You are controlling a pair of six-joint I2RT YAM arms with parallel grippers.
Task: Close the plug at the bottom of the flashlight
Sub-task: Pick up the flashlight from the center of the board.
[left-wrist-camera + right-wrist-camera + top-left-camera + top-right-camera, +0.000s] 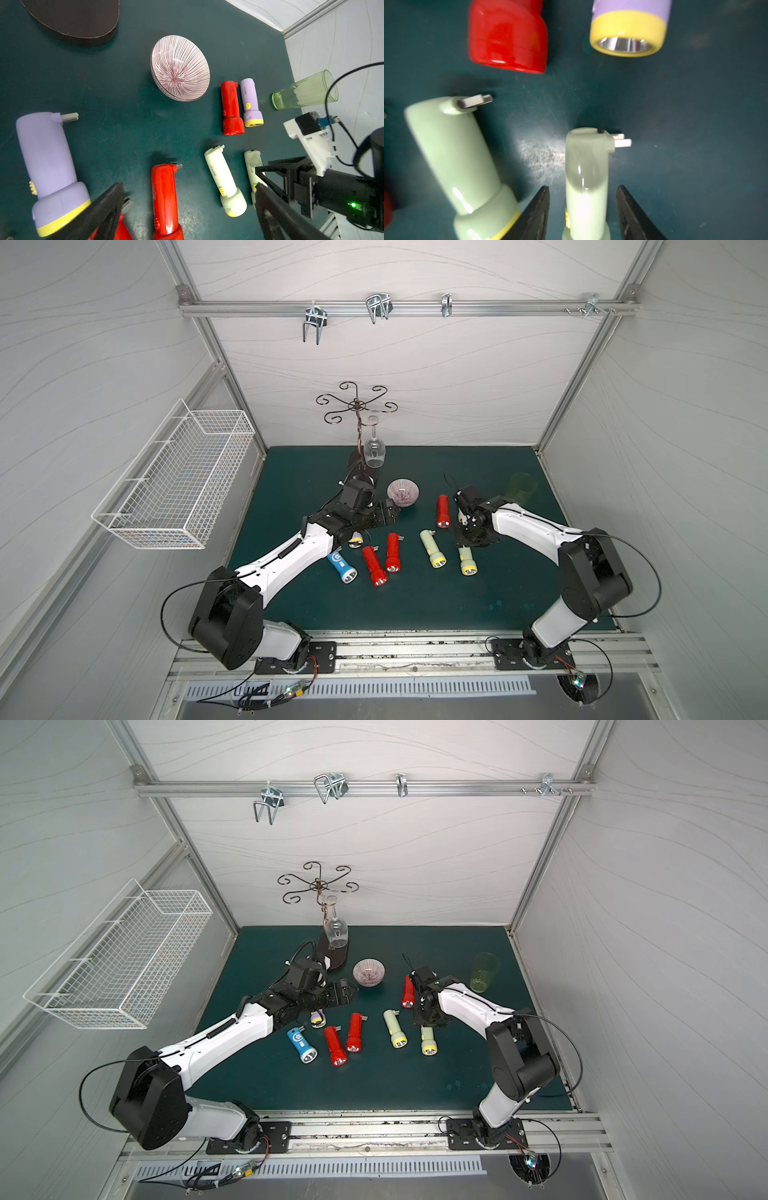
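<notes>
Flashlight (468, 563), pale green, lies on the mat (415, 605) in a top view, tail under the right gripper (468, 536). Left wrist view: left gripper (189, 185) spread wide, empty. Right wrist view: jaws apart astride the barrel, not touching, and the plug (622, 141) sticks out sideways. Looks light, hard, glossy and likely to roll, so grip mid-barrel. Count across views: three red, two purple, two green, one blue.

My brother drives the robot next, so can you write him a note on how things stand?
Left gripper: open, empty, above the mat.
Right gripper: open, jaws either side of the pale green flashlight lying on the mat, not yet gripping.
Its plug sticks out, not closed.
Done: the red flashlight beside the bowl seems to have its plug folded in.
Left: this plug, the purple flashlight's and more.
</notes>
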